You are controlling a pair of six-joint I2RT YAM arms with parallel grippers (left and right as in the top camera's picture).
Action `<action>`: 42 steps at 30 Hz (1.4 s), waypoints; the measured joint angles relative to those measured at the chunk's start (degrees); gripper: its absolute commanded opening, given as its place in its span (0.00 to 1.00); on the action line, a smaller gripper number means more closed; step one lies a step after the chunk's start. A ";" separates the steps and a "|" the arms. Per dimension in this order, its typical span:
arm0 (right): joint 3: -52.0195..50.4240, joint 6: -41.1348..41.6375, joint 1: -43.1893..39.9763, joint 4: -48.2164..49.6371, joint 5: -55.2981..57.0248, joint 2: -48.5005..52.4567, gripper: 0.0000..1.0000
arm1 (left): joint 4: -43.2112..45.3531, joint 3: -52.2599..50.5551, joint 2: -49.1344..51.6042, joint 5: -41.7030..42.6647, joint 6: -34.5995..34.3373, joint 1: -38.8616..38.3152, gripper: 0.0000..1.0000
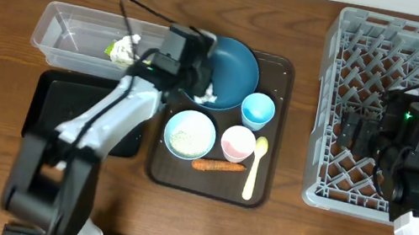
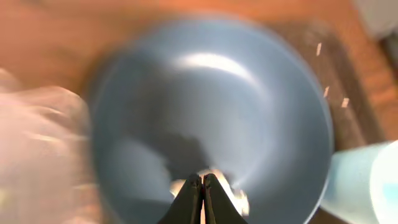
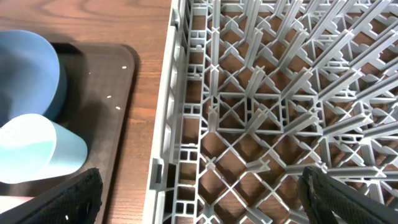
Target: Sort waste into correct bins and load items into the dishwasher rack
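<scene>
Showing two bowls (image 1: 235, 66) (image 1: 189, 134), two cups (image 1: 257, 110) (image 1: 237, 144), one spoon (image 1: 255, 168), one carrot piece (image 1: 217, 167)

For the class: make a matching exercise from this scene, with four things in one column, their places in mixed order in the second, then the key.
Things
1. left gripper
2. right gripper
3. rice grains
4. carrot piece

Places
A. in the small light blue bowl
B. above the dishwasher rack
C. on the brown tray, beside the pink cup
D. above the large dark blue bowl

Pairs: 1-D, 2-B, 3-A, 4-C
</scene>
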 measured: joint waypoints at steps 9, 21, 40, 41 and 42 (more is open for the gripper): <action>0.00 0.00 0.00 0.00 0.00 0.00 0.99 | 0.48 1.16 -10.16 -2.38 -0.02 9.31 0.06; 0.00 0.00 0.00 0.00 0.02 0.00 0.99 | -1.22 1.16 -9.46 -2.71 -0.37 20.04 0.14; 0.00 0.00 0.00 0.00 0.00 0.22 0.99 | -26.86 1.20 -9.38 3.91 -1.60 19.26 0.56; 0.00 0.00 0.00 0.00 0.02 0.33 0.99 | -26.82 1.20 -9.38 4.24 -1.40 19.26 0.58; 0.00 0.00 0.00 0.00 0.02 0.50 0.99 | -26.71 1.20 -9.38 4.55 -1.07 19.26 0.60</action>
